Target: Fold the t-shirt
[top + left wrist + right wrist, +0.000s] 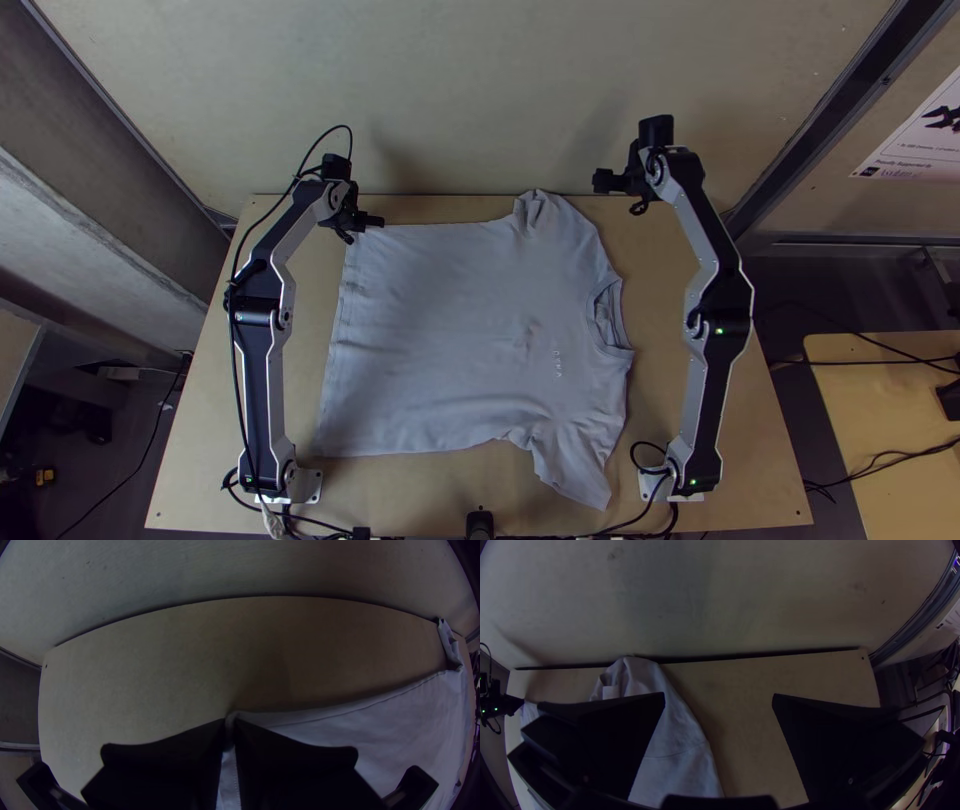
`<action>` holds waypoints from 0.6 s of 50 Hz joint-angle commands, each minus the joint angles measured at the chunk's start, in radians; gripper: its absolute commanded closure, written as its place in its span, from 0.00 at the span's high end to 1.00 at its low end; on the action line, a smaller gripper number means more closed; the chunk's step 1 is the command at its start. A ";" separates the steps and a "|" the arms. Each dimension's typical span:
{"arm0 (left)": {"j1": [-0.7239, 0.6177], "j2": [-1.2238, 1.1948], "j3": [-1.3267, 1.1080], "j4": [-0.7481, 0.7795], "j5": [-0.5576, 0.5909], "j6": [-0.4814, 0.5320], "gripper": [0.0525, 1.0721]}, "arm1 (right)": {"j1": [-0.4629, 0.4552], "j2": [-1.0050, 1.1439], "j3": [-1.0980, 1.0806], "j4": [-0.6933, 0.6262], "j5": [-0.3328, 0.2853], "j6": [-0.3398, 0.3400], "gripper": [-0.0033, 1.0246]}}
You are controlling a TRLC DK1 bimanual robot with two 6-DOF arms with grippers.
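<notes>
Nearest me, the t-shirt's near sleeve (575,465) lies flat on the light wooden table (400,495). Just beyond, the t-shirt (450,330) is spread out, its hem (338,340) towards the left arm and its collar (608,318) towards the right. At the t-shirt's far hem corner, the left gripper (362,227) has its jaws pinching a bit of the cloth. The far sleeve (540,205) is rucked up; past the t-shirt's collar side, the right gripper (620,194) holds its jaws wide apart, clear of the fabric. Behind the t-shirt stands a pale wall (480,90).
</notes>
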 commanded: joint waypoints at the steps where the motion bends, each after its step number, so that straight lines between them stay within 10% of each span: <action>1: 0.006 0.003 0.006 -0.042 -0.003 -0.032 0.02 | 0.008 0.061 0.036 -0.029 0.000 0.028 0.96; 30: 0.026 -0.059 0.044 -0.070 0.001 -0.054 0.02 | 0.077 0.235 0.067 -0.015 0.002 0.025 0.83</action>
